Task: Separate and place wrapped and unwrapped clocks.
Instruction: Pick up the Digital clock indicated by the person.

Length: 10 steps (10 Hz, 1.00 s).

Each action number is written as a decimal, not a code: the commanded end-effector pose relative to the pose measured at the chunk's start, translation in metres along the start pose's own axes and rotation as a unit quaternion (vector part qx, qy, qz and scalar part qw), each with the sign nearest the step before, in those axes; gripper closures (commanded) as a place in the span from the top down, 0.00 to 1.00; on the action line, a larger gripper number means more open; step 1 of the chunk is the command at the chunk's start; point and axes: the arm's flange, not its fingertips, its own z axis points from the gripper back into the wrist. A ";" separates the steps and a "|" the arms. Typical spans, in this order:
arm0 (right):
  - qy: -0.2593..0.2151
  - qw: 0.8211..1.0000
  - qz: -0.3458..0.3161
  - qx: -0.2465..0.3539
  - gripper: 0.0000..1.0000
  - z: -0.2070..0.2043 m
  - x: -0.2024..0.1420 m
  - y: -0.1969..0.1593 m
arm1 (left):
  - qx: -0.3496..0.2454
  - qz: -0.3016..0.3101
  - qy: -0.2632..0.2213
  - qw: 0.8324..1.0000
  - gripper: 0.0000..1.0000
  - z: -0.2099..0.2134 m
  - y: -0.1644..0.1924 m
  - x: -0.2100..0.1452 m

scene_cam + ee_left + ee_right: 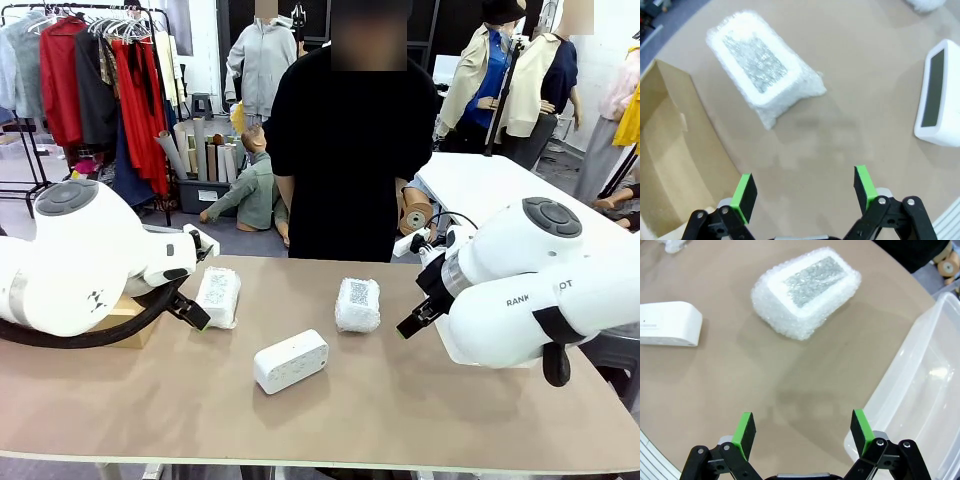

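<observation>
Two bubble-wrapped clocks lie on the brown table: one at the left (218, 296) (765, 67), one in the middle (357, 304) (806, 288). Nearer the front lies the bare white clock (291, 360) (939, 95) (668, 323). My left gripper (804, 195) hangs open above the table, short of the left wrapped clock, with nothing between its green pads. Short of the middle wrapped clock, my right gripper (803, 432) is open too and holds nothing. In the front view both arms hover at the table's sides.
A brown cardboard box (667, 165) (125, 320) stands open at the table's left, close to my left gripper. A clear plastic tub (920, 395) sits at the right beside my right gripper. A person in black (350, 150) stands at the far edge.
</observation>
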 end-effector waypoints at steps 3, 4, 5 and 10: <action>0.017 0.997 0.031 0.066 1.00 0.025 0.014 0.001 | -0.116 -0.050 0.042 0.991 1.00 0.031 0.010 0.015; 0.021 0.995 0.053 0.082 1.00 0.035 0.019 0.002 | -0.128 -0.082 0.029 0.988 1.00 0.043 0.013 0.020; 0.038 0.990 0.078 0.115 1.00 0.043 0.025 0.000 | -0.178 -0.109 0.014 0.978 1.00 0.057 0.014 0.024; 0.004 0.958 0.212 0.192 1.00 0.085 0.047 -0.025 | -0.219 -0.289 -0.095 0.927 1.00 0.092 0.045 0.036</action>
